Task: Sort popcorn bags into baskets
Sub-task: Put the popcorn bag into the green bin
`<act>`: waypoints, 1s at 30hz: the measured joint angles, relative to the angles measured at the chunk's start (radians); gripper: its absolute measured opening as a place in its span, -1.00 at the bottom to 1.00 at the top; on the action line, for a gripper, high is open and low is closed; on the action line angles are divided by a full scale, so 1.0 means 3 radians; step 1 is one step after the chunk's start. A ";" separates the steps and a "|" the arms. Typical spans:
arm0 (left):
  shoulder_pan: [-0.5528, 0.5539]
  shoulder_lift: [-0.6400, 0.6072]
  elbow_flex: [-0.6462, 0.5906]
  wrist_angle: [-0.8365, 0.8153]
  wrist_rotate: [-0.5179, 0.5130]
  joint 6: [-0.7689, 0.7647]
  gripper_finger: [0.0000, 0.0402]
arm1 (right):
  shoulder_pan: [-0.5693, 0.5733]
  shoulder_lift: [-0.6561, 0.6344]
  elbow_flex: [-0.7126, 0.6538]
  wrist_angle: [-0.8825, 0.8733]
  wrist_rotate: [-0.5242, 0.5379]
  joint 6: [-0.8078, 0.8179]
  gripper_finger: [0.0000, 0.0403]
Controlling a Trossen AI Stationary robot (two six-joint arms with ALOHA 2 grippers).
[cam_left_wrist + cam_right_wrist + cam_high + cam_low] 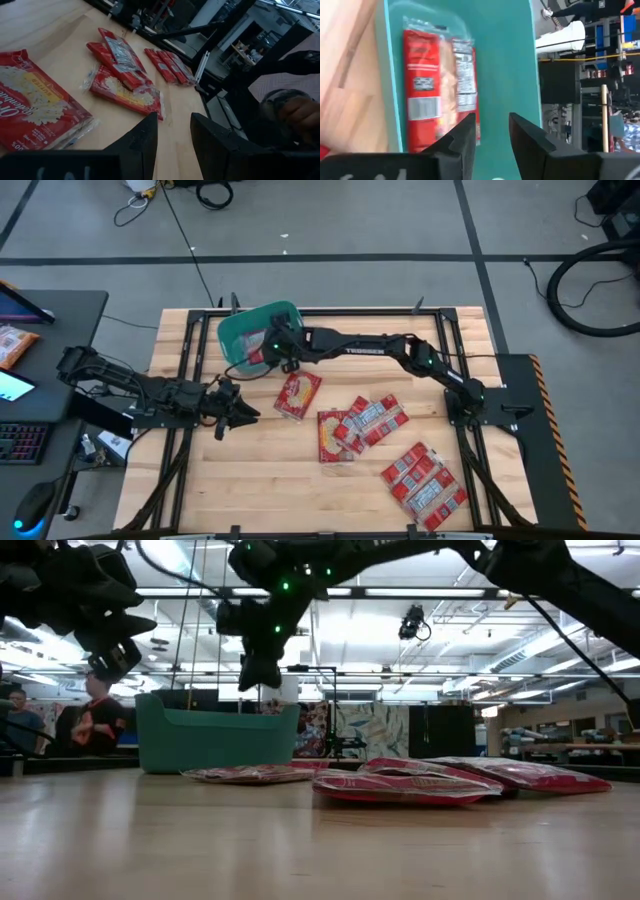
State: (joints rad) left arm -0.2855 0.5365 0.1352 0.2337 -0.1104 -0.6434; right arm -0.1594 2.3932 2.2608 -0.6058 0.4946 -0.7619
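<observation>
The teal tub [240, 328] stands near the table's far edge, left of centre, and one red popcorn bag [440, 85] lies flat on its floor [512, 65]. My right gripper [277, 352] hangs open over the tub's right side [215, 735], above that bag and holding nothing. One bag [297, 393] lies alone on the wood near the tub. A small heap of bags [358, 425] rests mid-table, and another group [425, 480] lies toward the near right corner. My left gripper [236, 412] hovers open, left of the single bag [35, 105], touching nothing.
A dark desk with a keyboard and screens [30, 395] stands off the table's left edge. Black frame rails [190, 345] run along the table's sides. People [95, 720] sit in the room beyond the far edge. Bare wood [270, 480] lies at the near left.
</observation>
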 joint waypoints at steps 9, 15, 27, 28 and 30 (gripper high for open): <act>0.0000 -0.0001 0.0000 -0.0098 0.0000 0.0030 -0.40 | 0.0051 -0.0166 0.0265 -0.1114 -0.0586 0.0576 -0.39; 0.0004 0.0000 0.0000 -0.0338 -0.0001 0.0460 -0.40 | 0.0089 -0.0291 0.0267 -0.1710 -0.0836 0.0866 -0.40; 0.0004 0.0106 0.0000 -0.0514 -0.0229 0.0672 -0.40 | 0.0504 -0.0298 -0.0199 -0.1936 -0.0951 0.0800 -0.40; 0.0004 0.0166 0.0000 -0.0497 -0.0274 0.0620 -0.40 | 0.0541 -0.0296 -0.0254 -0.1899 -0.0943 0.0771 -0.40; 0.0004 0.0274 0.0000 -0.0492 -0.0332 0.0513 -0.40 | 0.0602 -0.0297 -0.0349 -0.1783 -0.0952 0.0739 -0.40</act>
State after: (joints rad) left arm -0.2844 0.6187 0.1352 0.0860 -0.2101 -0.4894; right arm 0.0214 2.3042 2.1560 -1.1408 0.2091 -0.5402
